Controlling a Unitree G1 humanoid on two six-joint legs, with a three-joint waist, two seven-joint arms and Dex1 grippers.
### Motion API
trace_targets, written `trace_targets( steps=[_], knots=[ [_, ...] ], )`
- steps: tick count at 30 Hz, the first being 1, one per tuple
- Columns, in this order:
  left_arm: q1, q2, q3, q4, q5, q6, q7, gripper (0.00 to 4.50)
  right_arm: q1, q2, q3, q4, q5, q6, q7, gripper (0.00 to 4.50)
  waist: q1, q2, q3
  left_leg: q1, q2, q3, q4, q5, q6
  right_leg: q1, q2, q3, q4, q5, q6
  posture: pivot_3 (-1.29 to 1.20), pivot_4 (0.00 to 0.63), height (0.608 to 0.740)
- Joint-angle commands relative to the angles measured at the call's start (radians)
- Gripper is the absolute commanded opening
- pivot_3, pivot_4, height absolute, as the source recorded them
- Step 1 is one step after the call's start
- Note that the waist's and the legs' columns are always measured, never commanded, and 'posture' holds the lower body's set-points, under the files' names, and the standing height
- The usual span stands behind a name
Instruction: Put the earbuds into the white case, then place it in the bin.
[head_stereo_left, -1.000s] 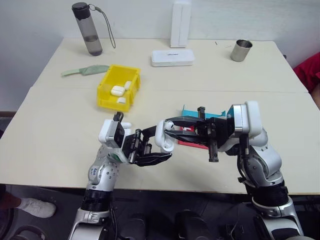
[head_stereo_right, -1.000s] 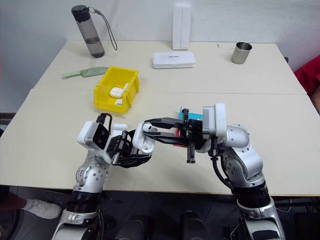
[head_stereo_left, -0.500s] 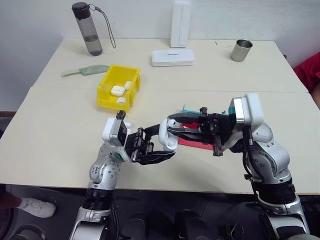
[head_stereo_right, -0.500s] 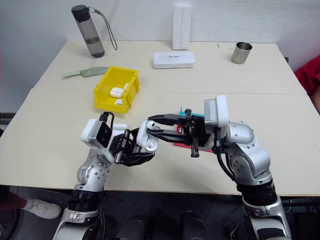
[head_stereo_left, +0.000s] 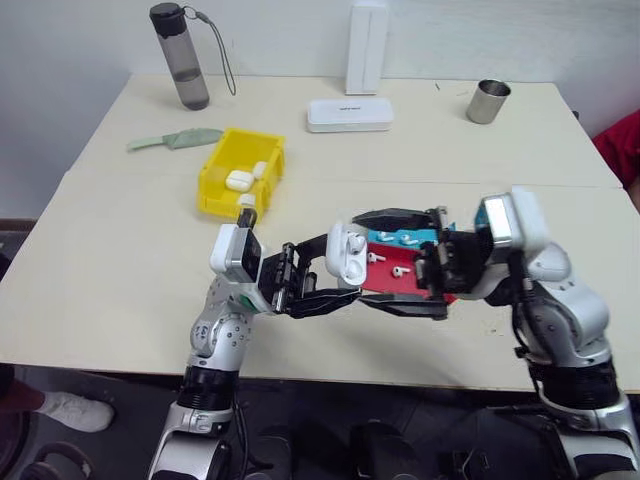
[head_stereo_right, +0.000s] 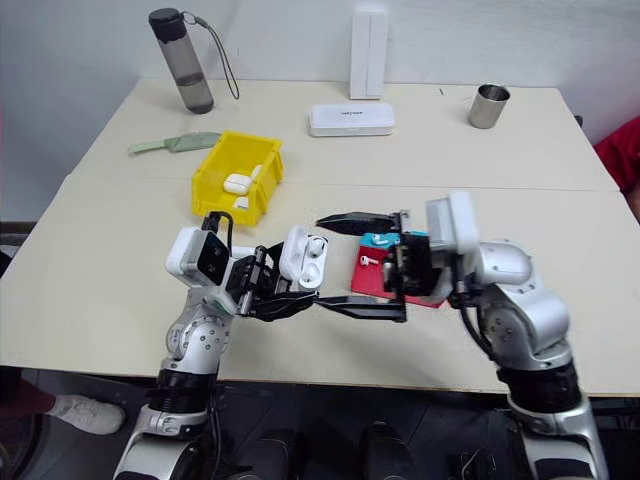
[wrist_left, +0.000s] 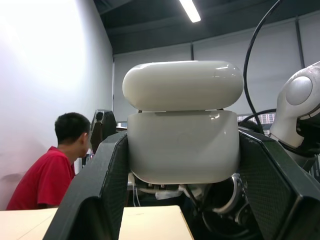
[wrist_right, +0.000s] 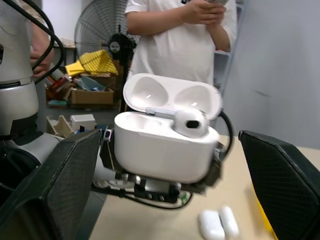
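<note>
Presently the left claw (head_stereo_left: 322, 285) clamps the white case (head_stereo_left: 348, 256) above the desk's (head_stereo_left: 120, 270) near edge, lid up, one earbud (wrist_right: 190, 121) seated inside. The right claw (head_stereo_left: 392, 262) stands spread wide around it without contact. Beyond, loose earbuds (head_stereo_left: 388, 255) lie on a red and blue tray (head_stereo_left: 392, 282). Farther left, the yellow bin (head_stereo_left: 215, 185) holds more cases.

A: Case count?
B: Five white cases: one held (head_stereo_left: 347, 255), three in the bin (head_stereo_left: 214, 187), one on the desk.
A: Earbuds?
B: One in the held case (wrist_right: 189, 121), four on the tray (head_stereo_left: 385, 281).
</note>
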Motion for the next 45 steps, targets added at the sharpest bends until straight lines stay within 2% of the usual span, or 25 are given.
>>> trace_targets(
  steps=[1, 4, 7, 12, 15, 18, 22, 24, 27, 29, 32, 34, 36, 39, 41, 45],
  knots=[
    [0.039, 0.041, 0.024, -0.061, -0.007, -0.008, 0.003, 2.78, 0.138, -0.12, -0.211, -0.04, 0.033, 0.013, 0.015, 4.44, 0.007, 0.0, 0.0, 0.0, 0.0, 0.0, 0.0, 0.0, 0.0, 0.0, 0.0, 0.0, 0.0, 0.0, 0.0, 0.0, 0.15, 0.74],
    [0.069, 0.07, 0.041, -0.09, -0.021, -0.004, 0.014, 2.78, 0.352, -0.187, -0.387, 0.04, -0.065, -0.094, 0.092, 4.44, 0.021, -0.001, 0.0, 0.0, 0.0, 0.0, 0.0, 0.0, 0.001, 0.001, 0.0, -0.001, -0.002, 0.0, 0.0, 0.0, 0.15, 0.74],
    [0.101, 0.087, 0.056, -0.12, -0.031, 0.0, 0.029, 2.78, 0.521, -0.187, -0.509, 0.184, -0.165, -0.238, 0.14, 4.44, 0.023, -0.001, 0.001, 0.0, 0.0, 0.0, 0.0, -0.001, 0.002, 0.004, 0.0, -0.001, -0.002, 0.0, 0.0, 0.0, 0.15, 0.74],
    [0.155, 0.101, 0.067, -0.157, -0.038, -0.005, 0.058, 2.78, 0.685, -0.171, -0.593, 0.535, -0.319, -0.488, 0.151, 4.44, 0.018, -0.002, 0.001, 0.003, 0.0, 0.002, 0.0, 0.0, 0.003, 0.006, 0.0, 0.001, -0.004, 0.0, 0.001, 0.0, 0.15, 0.74],
    [0.172, 0.106, 0.066, -0.176, -0.041, -0.002, 0.073, 2.78, 0.696, -0.197, -0.574, 0.569, -0.365, -0.51, 0.107, 4.44, 0.009, 0.0, 0.001, 0.005, 0.0, 0.004, -0.001, 0.0, 0.003, 0.007, 0.001, 0.003, -0.005, 0.0, 0.001, 0.0, 0.15, 0.74],
    [0.19, 0.112, 0.065, -0.194, -0.054, 0.014, 0.088, 2.78, 0.6, -0.291, -0.479, 0.477, -0.427, -0.326, 0.0, 4.44, -0.015, 0.001, 0.001, 0.006, 0.001, 0.011, -0.001, 0.001, 0.003, 0.007, 0.001, 0.007, -0.004, 0.0, 0.0, 0.0, 0.15, 0.74],
    [0.209, 0.119, 0.054, -0.213, -0.056, 0.022, 0.086, 2.78, 0.361, -0.45, -0.31, 0.414, -0.392, -0.082, 0.056, 4.44, -0.03, 0.006, 0.003, 0.017, 0.002, 0.014, -0.002, 0.002, 0.004, 0.017, 0.001, 0.01, -0.009, 0.0, -0.001, 0.0, 0.15, 0.74],
    [0.218, 0.122, 0.048, -0.216, -0.054, 0.019, 0.083, 2.78, 0.113, -0.501, -0.148, 0.41, -0.421, 0.084, 0.071, 4.44, -0.03, 0.006, 0.003, 0.018, 0.003, 0.012, -0.004, 0.002, 0.004, 0.017, 0.002, 0.008, -0.009, 0.0, -0.001, 0.0, 0.15, 0.74],
    [0.23, 0.123, 0.041, -0.214, -0.051, 0.012, 0.081, 2.78, -0.192, -0.487, 0.083, 0.443, -0.515, 0.25, 0.105, 4.44, -0.028, 0.006, 0.004, 0.016, 0.003, 0.011, -0.005, 0.002, 0.003, 0.015, 0.001, 0.008, -0.011, 0.0, -0.001, 0.0, 0.15, 0.74],
    [0.234, 0.125, 0.039, -0.21, -0.051, 0.009, 0.078, 2.78, -0.332, -0.459, 0.208, 0.487, -0.591, 0.304, 0.12, 4.44, -0.02, 0.006, 0.004, 0.015, 0.003, 0.01, -0.006, 0.001, 0.002, 0.014, 0.001, 0.007, -0.011, 0.0, -0.001, 0.0, 0.15, 0.74],
    [0.24, 0.123, 0.034, -0.201, -0.047, 0.001, 0.074, 2.78, -0.503, -0.358, 0.347, 0.636, -0.704, 0.265, 0.128, 4.44, -0.003, 0.005, 0.004, 0.008, 0.003, 0.008, -0.006, 0.0, 0.001, 0.005, 0.001, 0.006, -0.009, 0.0, 0.0, 0.0, 0.15, 0.74],
    [0.241, 0.122, 0.032, -0.198, -0.044, -0.001, 0.075, 2.78, -0.572, -0.309, 0.41, 0.733, -0.774, 0.2, 0.134, 4.44, 0.004, 0.005, 0.004, -0.002, 0.001, 0.007, -0.002, 0.0, 0.001, -0.004, 0.0, 0.006, -0.007, 0.0, 0.0, 0.0, 0.15, 0.74],
    [0.241, 0.123, 0.031, -0.196, -0.041, -0.003, 0.076, 2.78, -0.626, -0.263, 0.451, 0.84, -0.834, 0.106, 0.122, 4.44, 0.009, 0.005, 0.004, -0.004, -0.001, 0.006, 0.0, 0.0, 0.001, -0.008, -0.001, 0.005, -0.002, 0.001, 0.001, 0.0, 0.15, 0.74],
    [0.246, 0.127, 0.035, -0.2, -0.042, -0.004, 0.079, 2.78, -0.708, -0.206, 0.491, 0.991, -0.905, -0.002, 0.119, 3.83, 0.008, 0.004, 0.004, -0.007, -0.002, 0.007, 0.001, 0.0, 0.002, -0.014, -0.002, 0.005, 0.003, 0.001, 0.001, 0.0, 0.15, 0.74],
    [0.249, 0.128, 0.035, -0.203, -0.043, -0.005, 0.079, 2.78, -0.745, -0.184, 0.505, 1.057, -0.939, -0.053, 0.131, 3.19, 0.006, 0.004, 0.004, -0.008, -0.001, 0.008, 0.0, 0.0, 0.001, -0.016, -0.002, 0.005, 0.004, 0.001, 0.001, 0.0, 0.15, 0.74],
    [0.264, 0.129, 0.032, -0.217, -0.041, -0.007, 0.083, 2.78, -0.81, -0.152, 0.525, 1.179, -1.01, -0.152, 0.144, 3.19, -0.01, 0.004, 0.004, -0.008, -0.001, 0.008, 0.001, 0.0, 0.001, -0.016, -0.002, 0.004, 0.005, 0.001, 0.001, 0.0, 0.15, 0.74]
  ],
)
